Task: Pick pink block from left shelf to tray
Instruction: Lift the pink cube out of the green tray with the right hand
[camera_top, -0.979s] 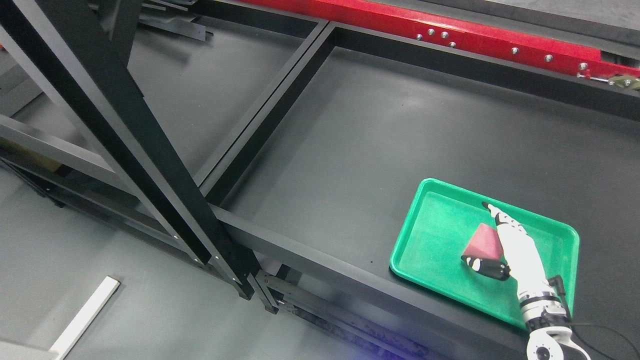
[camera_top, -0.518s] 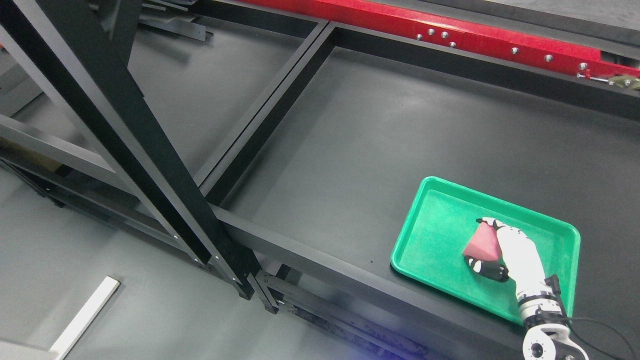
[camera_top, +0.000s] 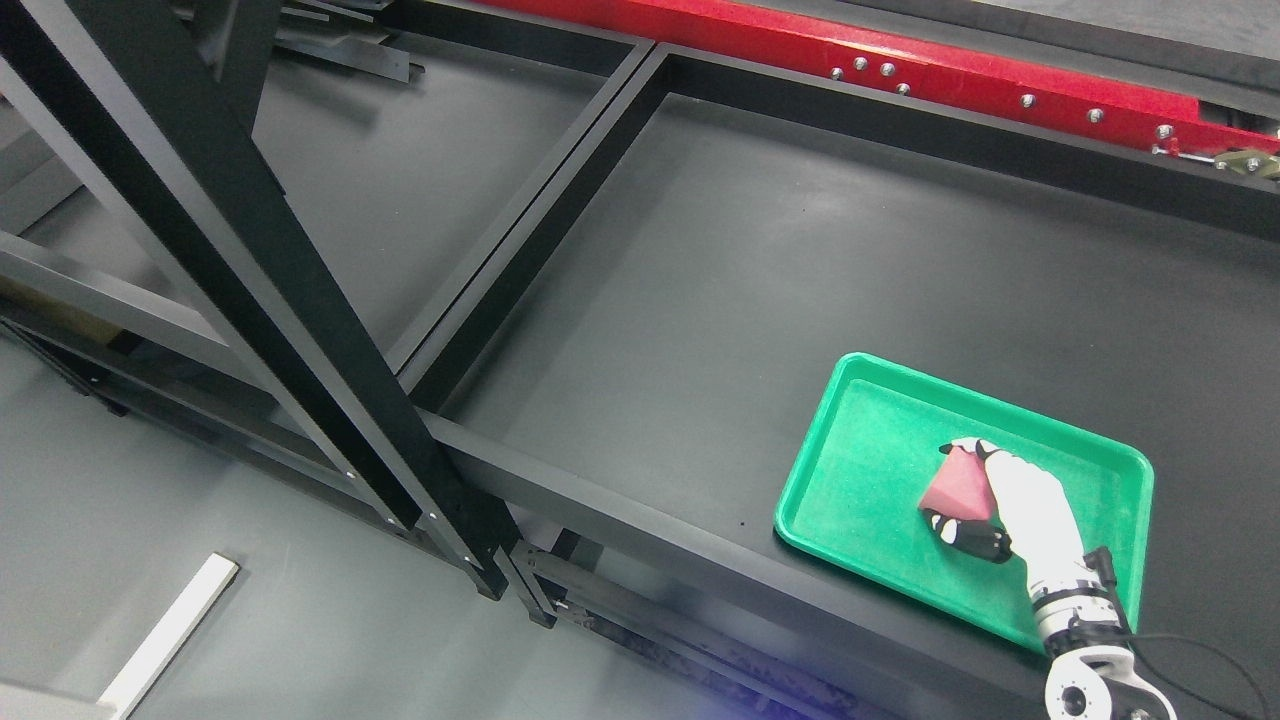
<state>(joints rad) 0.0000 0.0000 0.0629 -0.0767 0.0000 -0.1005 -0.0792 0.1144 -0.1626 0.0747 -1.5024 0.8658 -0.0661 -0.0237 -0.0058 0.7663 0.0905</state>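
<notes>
The pink block (camera_top: 957, 487) lies inside the green tray (camera_top: 860, 450) at the lower right of the dark shelf surface. My right hand (camera_top: 948, 484), white with black fingertips, comes in from the bottom right edge. Its fingers curl over the block's far edge and its thumb (camera_top: 962, 538) presses on the near side, so the hand is shut on the block. The block appears to rest on the tray floor, tilted slightly. My left arm does not show.
A thick black diagonal post (camera_top: 250, 270) and black shelf frame bars (camera_top: 530, 230) cross the left half. A red beam with bolts (camera_top: 950, 70) runs along the back. A white strip (camera_top: 170, 630) lies on the floor at lower left.
A second ago my right hand's fingers were stretched out straight past the block; they have curled down over its far edge. The block has barely shifted in the tray.
</notes>
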